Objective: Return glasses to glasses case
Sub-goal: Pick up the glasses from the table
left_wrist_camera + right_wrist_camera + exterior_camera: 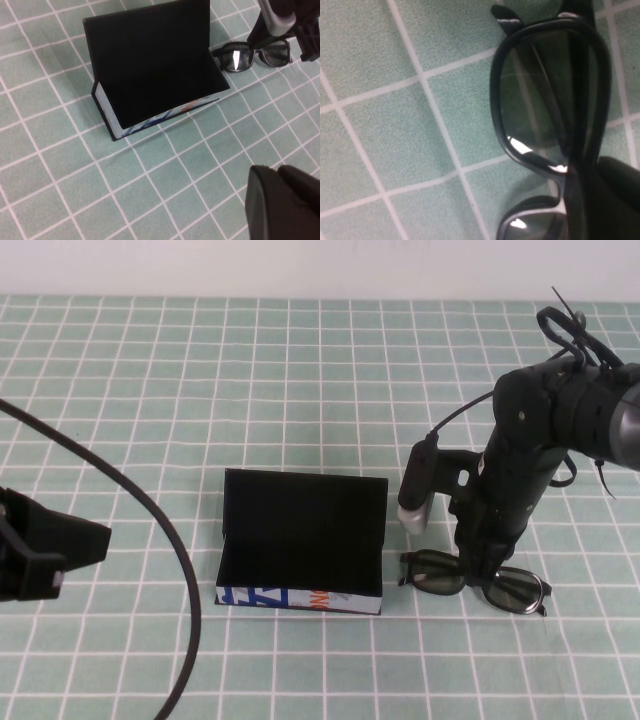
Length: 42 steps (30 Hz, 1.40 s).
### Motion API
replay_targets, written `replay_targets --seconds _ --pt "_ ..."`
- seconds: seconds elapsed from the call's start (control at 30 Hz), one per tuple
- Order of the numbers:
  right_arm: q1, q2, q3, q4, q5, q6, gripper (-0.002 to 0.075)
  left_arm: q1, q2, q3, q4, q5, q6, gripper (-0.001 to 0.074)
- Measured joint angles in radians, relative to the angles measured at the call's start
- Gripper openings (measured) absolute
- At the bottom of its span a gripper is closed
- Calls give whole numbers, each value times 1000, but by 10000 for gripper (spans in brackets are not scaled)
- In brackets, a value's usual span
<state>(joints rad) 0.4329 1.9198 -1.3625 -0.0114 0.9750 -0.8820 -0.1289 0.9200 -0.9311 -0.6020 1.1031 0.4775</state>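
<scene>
You'll find the glasses [472, 583] lying on the checked table [300, 360] at lower right of the high view, just beside the open glasses case [300, 540], with the right end effector [478, 575] down directly over their bridge. It seems to be touching the frame, and it is clenched. The left end effector [50, 550] sits at the left edge, well apart; it is clenched too.

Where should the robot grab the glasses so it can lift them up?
Best at the bridge, the thin bar between the two lenses, coming straight down from above. The glasses lie folded on the table beside the open glasses case, so the bridge is narrow enough to pinch. The right claw is right over them; the left claw waits far left.
</scene>
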Motion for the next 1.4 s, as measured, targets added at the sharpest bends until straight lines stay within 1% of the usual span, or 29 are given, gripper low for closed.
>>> replay_targets --seconds 0.17,0.47,0.57,0.73,0.83,1.0,1.4 --pt "0 0 -4 0 12 0 -7 0 0 0 0 0 0 -2" --pt "0 4 -52 0 52 0 -2 0 0 0 0 0 0 -2" --pt "0 8 -70 0 73 0 54 0 0 0 0 0 2 -2" --pt "0 8 -75 0 91 11 215 0 0 0 0 0 2 -2" --pt "0 8 -75 0 92 18 277 0 0 0 0 0 2 -2" --pt "0 8 -75 0 92 18 305 0 0 0 0 0 4 -2" --pt "0 33 -75 24 113 20 309 0 0 0 2 0 4 -2"
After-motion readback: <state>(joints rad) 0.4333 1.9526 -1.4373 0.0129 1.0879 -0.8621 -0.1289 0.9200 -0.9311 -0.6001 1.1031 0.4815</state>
